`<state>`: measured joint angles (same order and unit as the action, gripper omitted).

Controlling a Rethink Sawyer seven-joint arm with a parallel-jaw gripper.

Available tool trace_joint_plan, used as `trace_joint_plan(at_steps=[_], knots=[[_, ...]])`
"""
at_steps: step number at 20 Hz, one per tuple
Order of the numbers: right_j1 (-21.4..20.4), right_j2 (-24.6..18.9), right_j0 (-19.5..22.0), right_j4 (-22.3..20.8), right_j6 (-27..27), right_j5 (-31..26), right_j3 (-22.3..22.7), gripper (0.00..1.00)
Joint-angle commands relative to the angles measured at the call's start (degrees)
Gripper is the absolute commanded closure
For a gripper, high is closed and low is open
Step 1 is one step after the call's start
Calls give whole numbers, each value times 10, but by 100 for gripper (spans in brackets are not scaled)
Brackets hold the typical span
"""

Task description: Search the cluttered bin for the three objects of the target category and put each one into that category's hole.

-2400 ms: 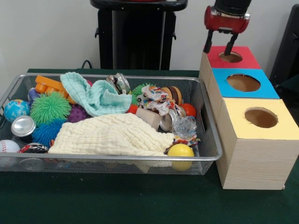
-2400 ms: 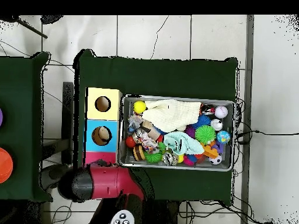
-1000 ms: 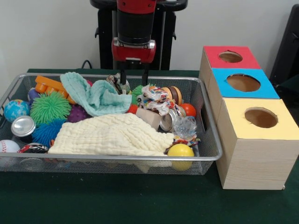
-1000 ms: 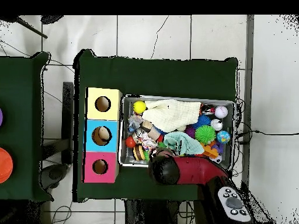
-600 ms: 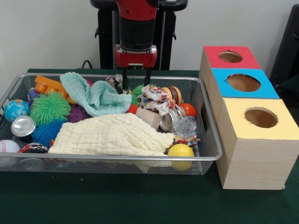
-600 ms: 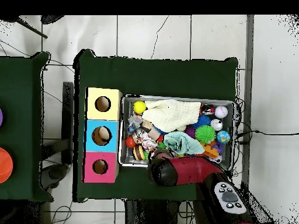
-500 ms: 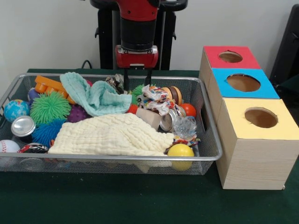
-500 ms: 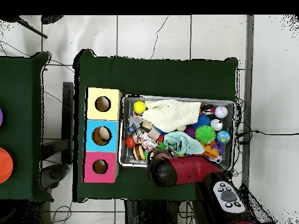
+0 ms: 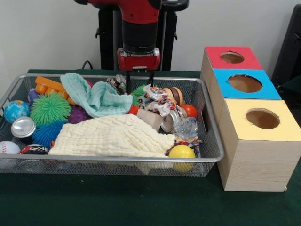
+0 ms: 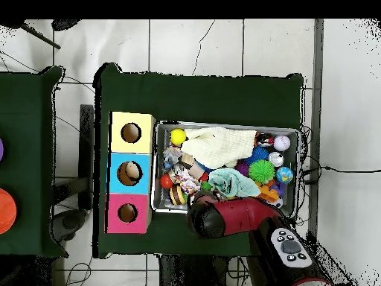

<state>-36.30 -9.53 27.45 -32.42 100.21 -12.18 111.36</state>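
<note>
Pincer (image 9: 139, 81) poised over the bin's (image 9: 209, 141) far edge, prongs spread, holding nothing.
Best drop straight down around the green spiky ball (image 9: 139, 92), clear of the teal cloth (image 9: 96, 96).

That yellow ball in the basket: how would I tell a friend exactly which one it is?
Start at the wire mesh bin and go to its front corner nearest the yellow-topped box. The yellow ball sits there against the mesh, just below the cream cloth. It is smooth and plain yellow, unlike the spiky green ball across the bin.
</note>
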Motion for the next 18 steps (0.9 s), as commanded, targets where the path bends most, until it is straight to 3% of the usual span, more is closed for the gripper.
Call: trace_joint_plan(at_steps=[1,7,18], knots=[[20,-69,41,-49,-46,-10,-48,0],[-9,-90,50,-43,-76,-75,-56,0],[-24,-111,61,-107,-159,-139,-71,0]])
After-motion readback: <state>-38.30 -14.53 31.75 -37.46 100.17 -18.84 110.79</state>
